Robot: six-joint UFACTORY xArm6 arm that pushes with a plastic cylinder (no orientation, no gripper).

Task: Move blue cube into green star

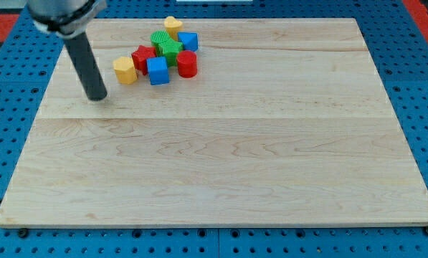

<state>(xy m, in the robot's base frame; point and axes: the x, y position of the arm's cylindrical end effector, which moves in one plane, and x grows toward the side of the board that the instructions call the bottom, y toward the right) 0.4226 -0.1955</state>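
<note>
Blue cube (158, 70) sits near side of a tight cluster, touching or just beside green star (170, 50). My tip (97, 97) rests on tabletop (221, 158), left, apart. No claw fitted. Risk: the push catches yellow block (125, 70) or red star (143, 57), scattering the cluster.

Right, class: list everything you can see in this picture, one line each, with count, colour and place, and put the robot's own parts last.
Board: one, pale wood, fills most of the view.
Pegboard: one, blue, under and around the board.
Yellow blocks: two; one at the cluster's top, one at its left.
Blue blocks: two; one at the cluster's bottom, one at its upper right.
Green blocks: two; cylinder and green star, mid-cluster.
Red blocks: two; one left of centre, cylinder at lower right.
My tip: one, dark rod, left of the cluster, touching nothing.
</note>
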